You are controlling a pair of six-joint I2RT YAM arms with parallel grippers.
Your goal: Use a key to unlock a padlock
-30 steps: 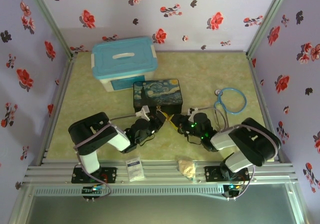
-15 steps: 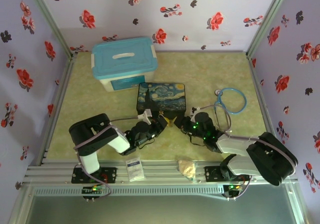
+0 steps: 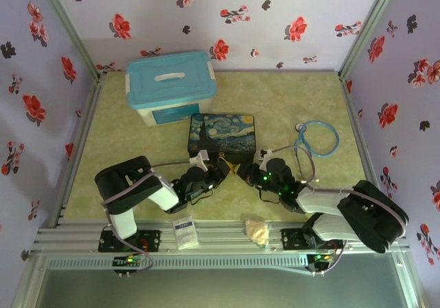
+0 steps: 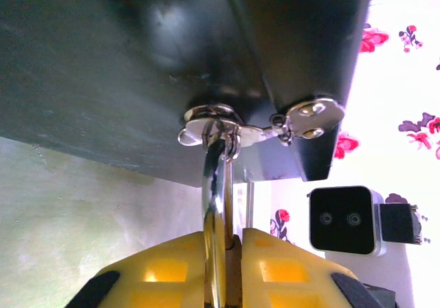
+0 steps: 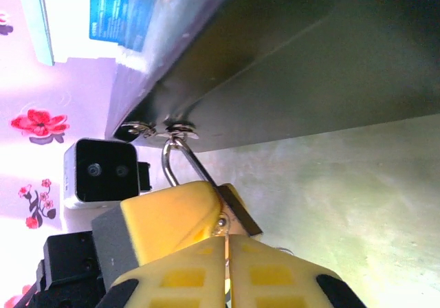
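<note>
Padlock (image 4: 214, 208) hooked through box hasp (image 4: 206, 121), body clamped in left gripper (image 4: 225, 245)

The small brass-gold padlock (image 4: 215, 191) has a polished, mirror-bright silvery metal shackle. The dark painted tin box (image 4: 103, 60) looks smooth and semi-glossy, its small silvery hasp (image 4: 306, 115) shiny metal. The yellow pads (image 4: 275, 263) of the left gripper (image 4: 225, 246) seem matt, gridded plastic or rubber.

ahead: tin box (image 3: 221, 133) blocks | right: blue tube (image 3: 317, 122) | left table (image 3: 117, 136): open

teal-lidded bin (image 3: 170, 81), starry box (image 3: 221, 133), stethoscope (image 3: 337, 141)
</note>
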